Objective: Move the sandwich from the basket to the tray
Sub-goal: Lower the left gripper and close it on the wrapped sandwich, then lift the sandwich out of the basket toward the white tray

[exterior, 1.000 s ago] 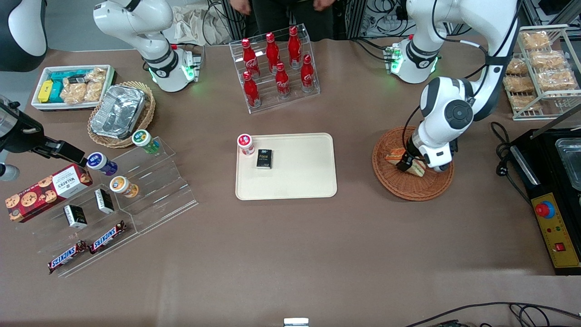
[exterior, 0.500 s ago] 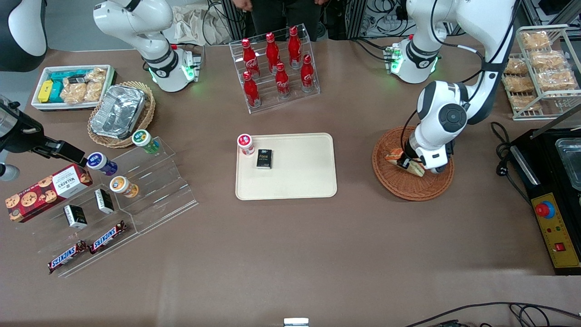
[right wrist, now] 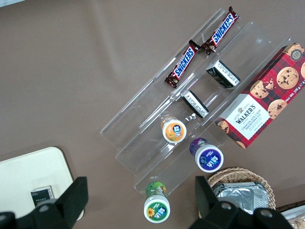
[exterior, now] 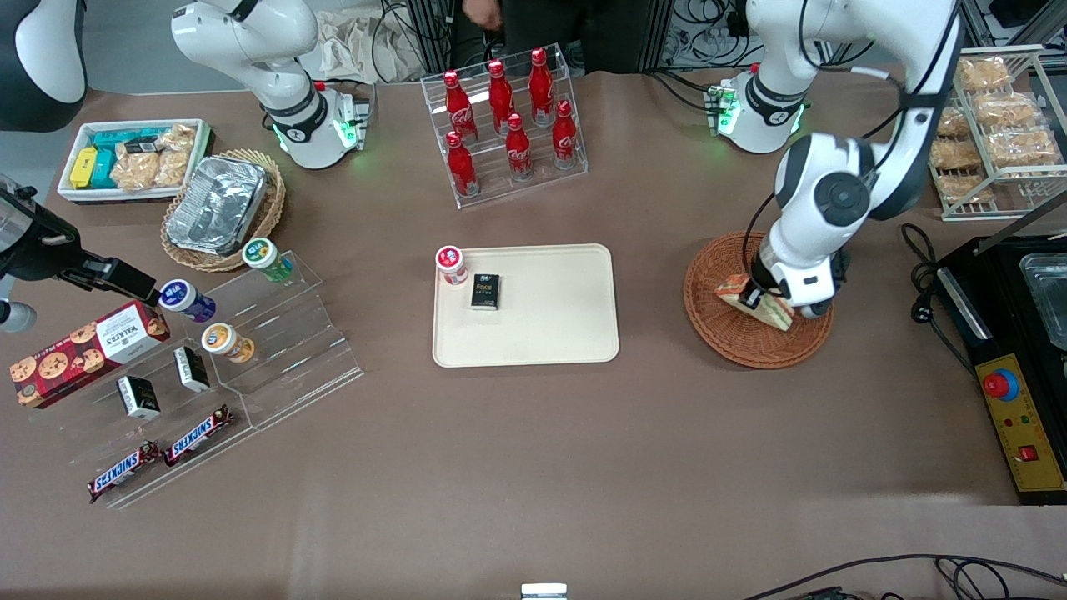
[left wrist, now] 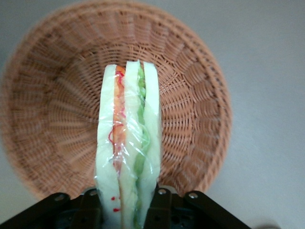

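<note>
Your jaws are clamped on the sandwich (left wrist: pixel 127 143), held clear above the basket (exterior: pixel 733 337). Your gripper (exterior: pixel 763 302) points down, forearm bent over the basket. The tray (exterior: pixel 550 329) lies toward mid-counter.

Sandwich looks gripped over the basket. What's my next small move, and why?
Probably carry it sideways toward the tray. The tool is shut on the sandwich, which hangs above the basket floor in the left wrist view, so it seems lifted clear. On the tray, a black box and small jar sit at the parked arm's end; aim for the bare part.
</note>
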